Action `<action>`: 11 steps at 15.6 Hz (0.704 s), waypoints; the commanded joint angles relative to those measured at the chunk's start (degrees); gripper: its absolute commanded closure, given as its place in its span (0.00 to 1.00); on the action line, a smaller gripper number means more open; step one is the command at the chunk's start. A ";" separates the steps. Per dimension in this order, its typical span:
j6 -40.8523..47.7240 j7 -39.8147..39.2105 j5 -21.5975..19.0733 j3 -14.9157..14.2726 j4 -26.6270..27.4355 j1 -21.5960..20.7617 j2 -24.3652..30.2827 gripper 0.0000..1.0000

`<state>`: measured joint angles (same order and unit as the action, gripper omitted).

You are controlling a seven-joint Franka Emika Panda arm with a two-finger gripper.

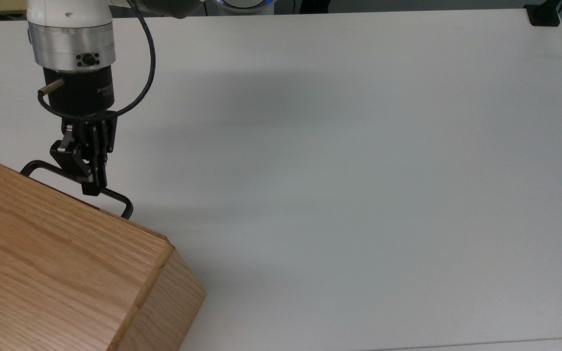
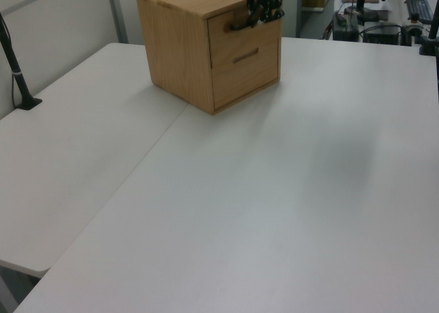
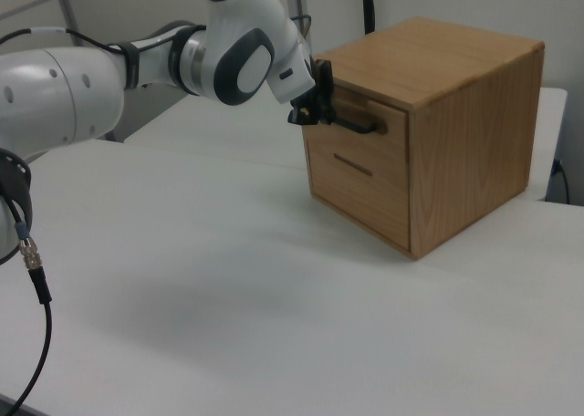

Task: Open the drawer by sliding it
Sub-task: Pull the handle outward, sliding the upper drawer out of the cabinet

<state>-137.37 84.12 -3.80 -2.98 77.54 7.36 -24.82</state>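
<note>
My hand (image 1: pixel 91 187) is clamped on the top drawer (image 3: pixel 365 142) handle (image 1: pixel 115 197), bar's 3 o'clock end; off-centre pull could bind the rails.

Cabinet (image 3: pixel 456 133) and drawer (image 3: pixel 360 138): light oak, visible grain. Handle (image 1: pixel 115 197) and gripper (image 1: pixel 90 187) black; arm (image 3: pixel 137 69) white with grey joints. Table (image 1: pixel 359 170) plain white.

White tabletop (image 1: pixel 359 170) spans the scene — a seam divides two panels in the left view. Black clamp mount (image 1: pixel 544 14) at the top view's upper right; pale partition wall (image 2: pixel 62 18) at the left view's upper left; cluttered desk (image 2: pixel 391 14) upper right.
</note>
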 commanded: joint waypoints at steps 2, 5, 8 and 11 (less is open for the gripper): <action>9.48 -2.55 1.78 0.61 1.29 -0.59 3.29 0.98; 12.72 -3.61 1.87 1.75 1.56 -0.51 5.13 0.99; 16.77 -5.01 1.78 3.15 2.52 -0.25 7.06 0.98; 21.77 -5.81 1.87 3.69 3.84 -0.24 9.00 0.98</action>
<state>-119.68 82.46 -2.74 -1.39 77.41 7.43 -20.26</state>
